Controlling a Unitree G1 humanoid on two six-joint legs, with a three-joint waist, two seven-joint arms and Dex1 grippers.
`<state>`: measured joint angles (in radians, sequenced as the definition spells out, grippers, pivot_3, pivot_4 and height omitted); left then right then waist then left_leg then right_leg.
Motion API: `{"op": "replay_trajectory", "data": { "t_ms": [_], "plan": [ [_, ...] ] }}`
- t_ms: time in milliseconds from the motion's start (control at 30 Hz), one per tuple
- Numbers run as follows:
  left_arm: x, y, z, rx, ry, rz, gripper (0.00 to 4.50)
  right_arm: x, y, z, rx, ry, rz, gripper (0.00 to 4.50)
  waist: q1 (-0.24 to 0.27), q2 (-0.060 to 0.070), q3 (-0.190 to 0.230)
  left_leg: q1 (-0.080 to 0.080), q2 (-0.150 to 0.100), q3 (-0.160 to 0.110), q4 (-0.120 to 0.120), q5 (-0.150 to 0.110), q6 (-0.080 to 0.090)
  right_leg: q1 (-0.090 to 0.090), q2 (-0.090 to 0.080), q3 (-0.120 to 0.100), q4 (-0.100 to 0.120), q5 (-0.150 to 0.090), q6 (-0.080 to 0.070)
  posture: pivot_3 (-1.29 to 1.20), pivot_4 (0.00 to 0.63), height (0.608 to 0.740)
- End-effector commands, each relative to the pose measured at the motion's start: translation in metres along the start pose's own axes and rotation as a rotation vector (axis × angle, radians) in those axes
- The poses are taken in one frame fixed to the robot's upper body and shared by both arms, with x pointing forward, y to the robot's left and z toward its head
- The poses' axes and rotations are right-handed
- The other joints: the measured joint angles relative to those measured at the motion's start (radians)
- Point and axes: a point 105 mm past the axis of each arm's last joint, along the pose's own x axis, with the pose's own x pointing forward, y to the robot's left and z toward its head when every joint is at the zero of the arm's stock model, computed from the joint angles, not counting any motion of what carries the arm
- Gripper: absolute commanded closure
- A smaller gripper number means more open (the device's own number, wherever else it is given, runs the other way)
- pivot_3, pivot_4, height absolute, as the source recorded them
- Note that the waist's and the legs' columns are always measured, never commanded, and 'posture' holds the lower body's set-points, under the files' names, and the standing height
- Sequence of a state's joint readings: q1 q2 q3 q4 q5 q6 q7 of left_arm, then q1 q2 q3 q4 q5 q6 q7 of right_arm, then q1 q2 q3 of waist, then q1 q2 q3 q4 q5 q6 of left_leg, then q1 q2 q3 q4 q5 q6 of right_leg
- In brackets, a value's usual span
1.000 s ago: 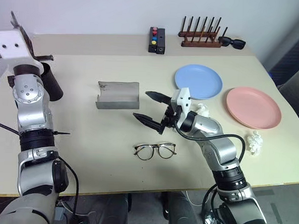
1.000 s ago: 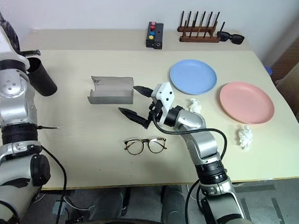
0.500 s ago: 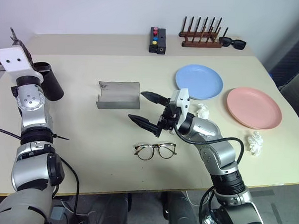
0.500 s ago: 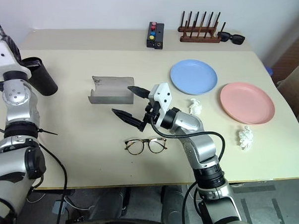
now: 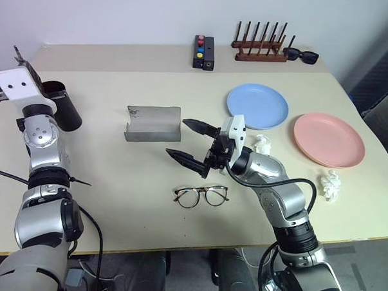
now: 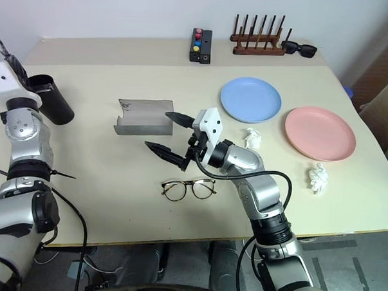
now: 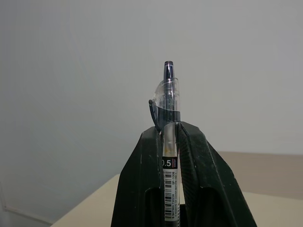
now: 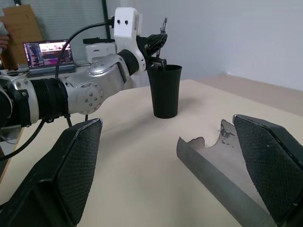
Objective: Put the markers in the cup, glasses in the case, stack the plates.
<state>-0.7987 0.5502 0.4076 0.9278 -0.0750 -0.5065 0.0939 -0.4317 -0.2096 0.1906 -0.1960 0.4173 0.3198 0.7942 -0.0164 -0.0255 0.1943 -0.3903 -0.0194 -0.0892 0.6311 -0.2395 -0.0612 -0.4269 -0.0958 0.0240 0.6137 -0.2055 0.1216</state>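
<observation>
My left gripper [image 7: 171, 130] pinched on pen-like marker [image 7: 168, 142], tip up, just above cup [image 8: 164, 91] rim at table's [image 5: 115, 181] far left. Grey case [image 5: 153, 124] open mid-table. My right gripper [image 5: 191, 140] spread wide beside case, above glasses [image 5: 201, 196]. Blue plate [image 5: 257, 106], pink plate [image 5: 328, 140] apart at right.

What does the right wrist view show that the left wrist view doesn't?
Right wrist view alone: the open grey case, the cup standing upright on the table, and a laptop in the background; the right gripper stands open. Left wrist view alone: the printed label on the pen clamped in the shut left gripper. Both: that left gripper with its pen, pointing upward.
</observation>
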Motion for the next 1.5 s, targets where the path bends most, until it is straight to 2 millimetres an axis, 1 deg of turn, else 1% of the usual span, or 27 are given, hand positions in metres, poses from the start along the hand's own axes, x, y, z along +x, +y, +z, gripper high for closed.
{"op": "replay_trajectory", "data": {
  "t_ms": [33, 200, 233, 300, 400, 433, 767, 833, 933, 1000, 1033, 1100, 1167, 1200, 1233, 1300, 1333, 1433, 1500],
  "plan": [
    [0.002, 0.006, 0.008, -0.001, -0.038, 0.016, 4.47, 0.003, 0.006, 0.018, -0.017, -0.076, 0.024, 0.00, 0.000, 0.000, 0.000, 0.000, 0.000, 0.000, 0.000, 0.000, 0.000, 0.000, 0.000, 0.000, 0.000, 0.000, 0.000, 0.00, 0.150, 0.734],
    [0.002, 0.006, 0.006, -0.005, -0.029, 0.018, 4.47, 0.004, 0.005, 0.019, -0.012, -0.081, 0.023, 0.00, 0.000, 0.000, 0.000, 0.000, 0.000, 0.000, 0.000, 0.000, 0.000, 0.000, 0.000, 0.000, 0.000, 0.000, 0.000, 0.00, 0.150, 0.734],
    [0.002, 0.007, 0.006, -0.006, -0.027, 0.020, 3.55, 0.004, 0.005, 0.019, -0.012, -0.081, 0.023, 0.00, 0.000, 0.000, 0.000, 0.000, 0.000, 0.000, 0.000, 0.000, 0.000, 0.000, 0.000, 0.000, 0.000, 0.000, 0.000, 0.00, 0.150, 0.734],
    [0.001, 0.007, 0.005, -0.006, -0.024, 0.025, 2.70, 0.004, 0.005, 0.019, -0.012, -0.081, 0.023, 0.00, 0.000, 0.000, 0.000, 0.000, 0.000, 0.000, 0.000, 0.000, 0.000, 0.000, 0.000, 0.000, 0.000, 0.000, 0.000, 0.00, 0.150, 0.734],
    [0.001, 0.007, 0.005, -0.004, -0.023, 0.029, 1.23, 0.004, 0.005, 0.019, -0.011, -0.080, 0.023, 0.00, 0.000, 0.000, 0.000, 0.000, 0.000, 0.000, 0.000, 0.000, 0.000, 0.000, 0.000, 0.000, 0.000, 0.000, 0.000, 0.00, 0.150, 0.734],
    [0.001, 0.007, 0.005, -0.005, -0.022, 0.029, 0.83, 0.004, 0.005, 0.019, -0.011, -0.080, 0.024, 0.00, 0.000, 0.000, 0.000, 0.000, 0.000, 0.000, 0.000, 0.000, 0.000, 0.000, 0.000, 0.000, 0.000, 0.000, 0.000, 0.00, 0.150, 0.734],
    [0.001, 0.005, 0.008, -0.020, -0.036, 0.026, 0.83, 0.004, 0.005, 0.018, -0.010, -0.077, 0.027, 0.00, 0.000, 0.000, 0.000, 0.000, 0.000, 0.000, 0.000, 0.000, 0.000, 0.000, 0.000, 0.000, 0.000, 0.000, 0.000, 0.00, 0.150, 0.734],
    [0.003, 0.003, 0.014, -0.037, -0.055, 0.018, 0.83, 0.004, 0.004, 0.018, -0.014, -0.075, 0.024, 0.00, 0.000, 0.000, 0.000, 0.000, 0.000, 0.000, 0.000, 0.000, 0.000, 0.000, 0.000, 0.000, 0.000, 0.000, 0.000, 0.00, 0.150, 0.734],
    [0.008, -0.014, 0.034, -0.109, -0.114, -0.102, 0.83, 0.000, 0.000, 0.018, -0.029, -0.064, 0.009, 0.00, 0.000, 0.000, 0.000, 0.000, 0.000, 0.000, 0.000, 0.000, 0.000, 0.000, 0.000, 0.000, 0.000, 0.000, 0.000, 0.00, 0.150, 0.734],
    [0.009, -0.031, 0.048, -0.144, -0.140, -0.226, 0.28, -0.003, -0.005, 0.018, -0.039, -0.055, -0.008, 0.00, 0.002, 0.000, 0.000, 0.000, 0.000, 0.000, 0.000, 0.000, 0.000, 0.000, 0.000, 0.000, 0.000, 0.000, 0.000, 0.00, 0.150, 0.734],
    [0.007, -0.046, 0.054, -0.151, -0.132, -0.342, 0.06, -0.005, -0.008, 0.018, -0.046, -0.049, -0.017, 0.00, 0.002, 0.000, 0.000, 0.000, 0.000, 0.000, 0.000, 0.000, 0.000, 0.000, 0.000, 0.000, 0.000, 0.000, 0.000, 0.00, 0.150, 0.734],
    [-0.002, -0.071, 0.060, -0.176, -0.099, -0.561, 0.06, -0.009, -0.011, 0.018, -0.055, -0.039, -0.029, 0.00, 0.002, 0.000, 0.000, -0.001, 0.000, 0.000, 0.001, 0.000, 0.000, 0.000, 0.000, 0.000, 0.000, 0.000, 0.000, 0.00, 0.150, 0.734],
    [-0.028, -0.100, 0.065, -0.170, -0.054, -0.858, 0.06, -0.012, -0.014, 0.018, -0.062, -0.030, -0.041, 0.00, -0.003, 0.000, 0.000, 0.000, 0.000, 0.000, 0.000, 0.000, 0.000, 0.000, 0.000, 0.000, 0.000, 0.000, 0.000, 0.00, 0.150, 0.734],
    [-0.043, -0.109, 0.065, -0.138, -0.031, -0.988, 0.06, -0.014, -0.015, 0.017, -0.065, -0.025, -0.046, 0.00, -0.007, 0.000, 0.000, 0.000, 0.000, 0.000, 0.000, 0.000, 0.000, 0.000, 0.000, 0.000, 0.000, 0.000, 0.000, 0.00, 0.150, 0.734],
    [-0.061, -0.118, 0.060, -0.086, 0.021, -1.141, 0.06, -0.016, -0.016, 0.017, -0.068, -0.017, -0.051, 0.00, -0.013, 0.001, 0.000, 0.000, 0.000, 0.000, 0.000, 0.000, 0.000, 0.000, 0.000, 0.000, 0.000, 0.000, 0.000, 0.00, 0.150, 0.734],
    [-0.084, -0.124, 0.048, -0.017, 0.125, -1.321, 0.06, -0.021, -0.016, 0.014, -0.065, 0.007, -0.043, 0.00, -0.025, 0.001, 0.001, 0.001, 0.000, 0.000, -0.001, 0.000, 0.000, 0.000, 0.000, 0.000, 0.001, 0.000, -0.001, 0.00, 0.150, 0.734],
    [-0.090, -0.125, 0.043, 0.002, 0.168, -1.372, 0.06, -0.023, -0.015, 0.013, -0.062, 0.019, -0.035, 0.00, -0.027, 0.001, 0.001, 0.001, 0.001, 0.000, -0.001, 0.000, 0.000, 0.000, 0.000, 0.000, 0.001, 0.000, -0.001, 0.00, 0.150, 0.734],
    [-0.109, -0.126, 0.018, 0.139, 0.294, -1.533, 0.06, -0.033, -0.012, 0.005, -0.058, 0.086, -0.010, 0.00, -0.028, 0.001, 0.001, 0.001, 0.001, 0.000, -0.001, 0.000, 0.001, 0.000, 0.001, 0.000, 0.001, -0.001, -0.001, 0.00, 0.150, 0.734],
    [-0.117, -0.126, 0.006, 0.202, 0.352, -1.598, 0.06, -0.040, -0.012, 0.002, -0.058, 0.124, -0.002, 0.00, -0.027, 0.001, 0.001, 0.000, 0.001, 0.000, -0.001, 0.000, 0.001, 0.000, 0.001, 0.000, 0.001, -0.001, -0.001, 0.00, 0.150, 0.734]
  ]
}}
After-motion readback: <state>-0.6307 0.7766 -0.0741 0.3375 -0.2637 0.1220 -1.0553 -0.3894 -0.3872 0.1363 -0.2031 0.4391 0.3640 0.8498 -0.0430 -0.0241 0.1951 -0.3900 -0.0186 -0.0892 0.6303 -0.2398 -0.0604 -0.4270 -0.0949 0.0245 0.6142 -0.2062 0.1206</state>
